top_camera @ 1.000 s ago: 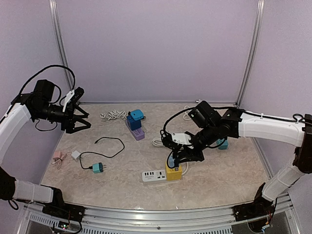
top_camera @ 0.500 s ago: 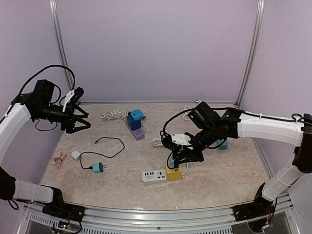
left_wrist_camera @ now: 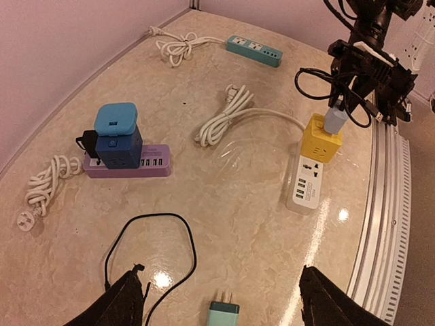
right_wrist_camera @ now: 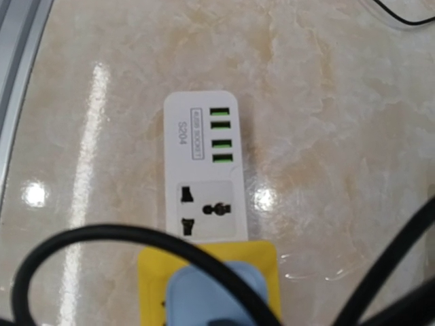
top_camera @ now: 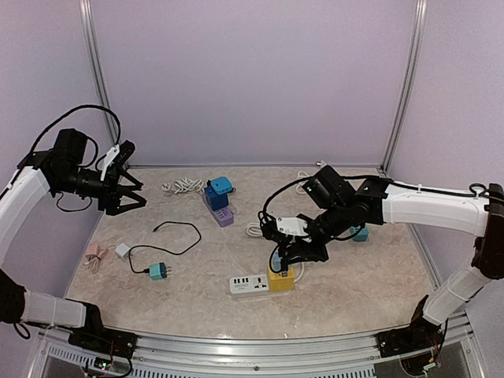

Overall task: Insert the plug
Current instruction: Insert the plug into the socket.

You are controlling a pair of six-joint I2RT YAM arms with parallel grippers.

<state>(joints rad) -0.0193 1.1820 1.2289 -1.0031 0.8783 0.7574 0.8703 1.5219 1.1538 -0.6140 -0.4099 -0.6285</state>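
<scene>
A white power strip [top_camera: 248, 284] lies near the table's front with a yellow adapter [top_camera: 279, 278] on its right end. A light blue plug [top_camera: 275, 259] with a black cable stands on top of the adapter. My right gripper [top_camera: 283, 256] is shut on this plug from above. In the right wrist view the blue plug [right_wrist_camera: 214, 302] fills the bottom centre over the yellow adapter [right_wrist_camera: 153, 268], and the strip's [right_wrist_camera: 204, 170] free socket shows beyond it. My fingers are hidden there. My left gripper [top_camera: 130, 191] is open and empty, raised at the far left; it is also open in the left wrist view [left_wrist_camera: 223, 269].
A teal plug [top_camera: 158, 271] with a black cable [top_camera: 177, 228] lies front left, beside a small white charger [top_camera: 122, 250] and a pink cable [top_camera: 93, 256]. A purple strip [top_camera: 223, 216] carries blue adapters [top_camera: 216, 191]. White cords [top_camera: 183, 186] lie at the back. A teal strip [top_camera: 360, 233] lies behind my right arm.
</scene>
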